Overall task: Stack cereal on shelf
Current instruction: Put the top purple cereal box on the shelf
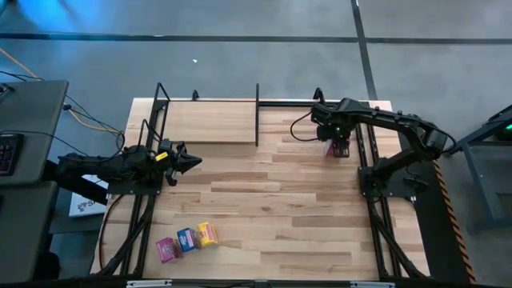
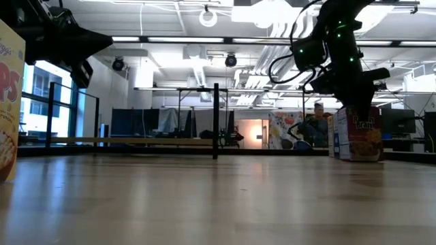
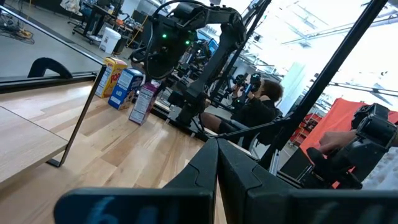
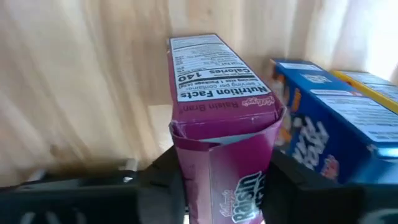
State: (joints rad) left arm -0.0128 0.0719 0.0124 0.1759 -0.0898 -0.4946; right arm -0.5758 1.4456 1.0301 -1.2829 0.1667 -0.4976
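My right gripper (image 1: 341, 147) stands over the table's far right and is shut on a magenta cereal box (image 4: 217, 106). A blue box (image 4: 323, 118) and a yellow box (image 4: 373, 84) stand right beside it. In the left wrist view these three stand in a row: yellow (image 3: 111, 76), blue (image 3: 127, 87), magenta (image 3: 144, 102). Three more boxes, magenta (image 1: 166, 250), blue (image 1: 186, 239) and yellow (image 1: 207, 234), sit at the near left. The shelf (image 1: 212, 122) is at the far left. My left gripper (image 1: 194, 162) hovers shut at the left side, holding nothing. My right gripper pinches the magenta box near its top end (image 4: 214, 152) between the two fingers (image 4: 163, 171), one on each broad face. The fingers come from above, pointing down. The box is upright, and its base (image 2: 359, 158) is at table level beside the other boxes.
The shelf's black upright post (image 1: 257, 116) and rods (image 1: 160, 100) stand between the far-right boxes and the shelf board. The near-left yellow box (image 2: 10, 102) fills the low view's left edge. People sit in the room beyond the table (image 3: 258, 102). Bare planks lie mid-table (image 1: 272, 200).
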